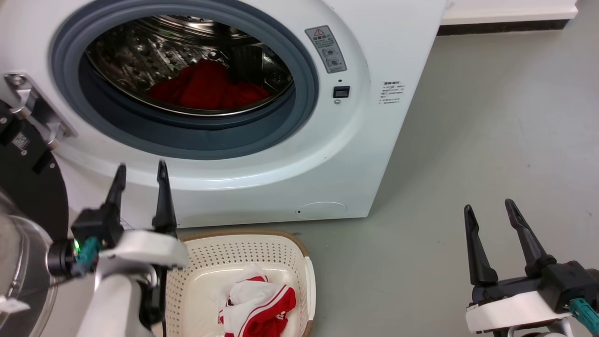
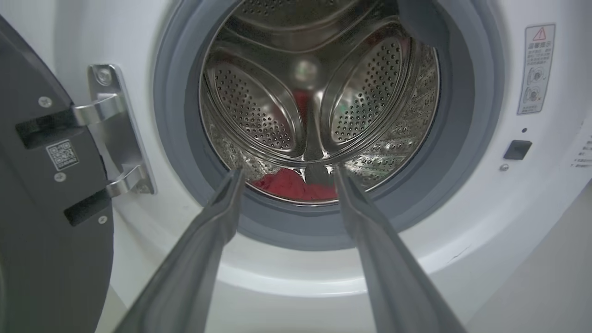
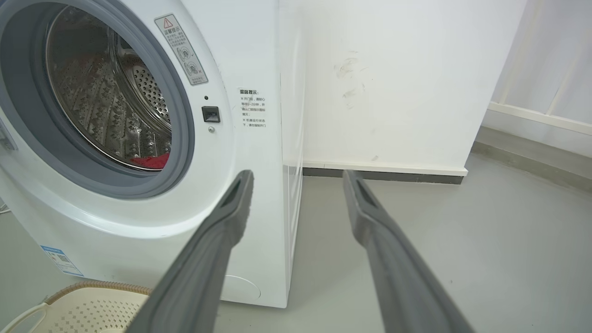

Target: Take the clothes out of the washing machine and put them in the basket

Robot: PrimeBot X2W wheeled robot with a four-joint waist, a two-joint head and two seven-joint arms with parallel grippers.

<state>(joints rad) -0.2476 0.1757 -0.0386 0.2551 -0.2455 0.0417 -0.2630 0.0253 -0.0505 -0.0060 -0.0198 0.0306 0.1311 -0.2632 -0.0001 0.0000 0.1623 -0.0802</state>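
White front-loading washing machine [image 1: 327,154] with its door [image 1: 28,187] swung open to the left. A bright red garment [image 1: 206,89] lies at the bottom of the perforated steel drum [image 1: 140,51], behind the grey gasket [image 1: 187,135]. On the floor [image 1: 468,140], just in front of the machine, stands the basket [image 1: 243,252]. It holds a crumpled red-and-white garment [image 1: 257,304] with striped trim. The left claw [image 1: 142,164] is released and empty, poised above the basket's far left rim. Its two fingers [image 2: 208,249] are spread and point toward the lower part of the porthole. In the left wrist view they frame the red garment without touching it. The right claw [image 1: 488,206] is likewise released and empty, held over the floor well to the right of the basket, beyond the machine's right front corner.
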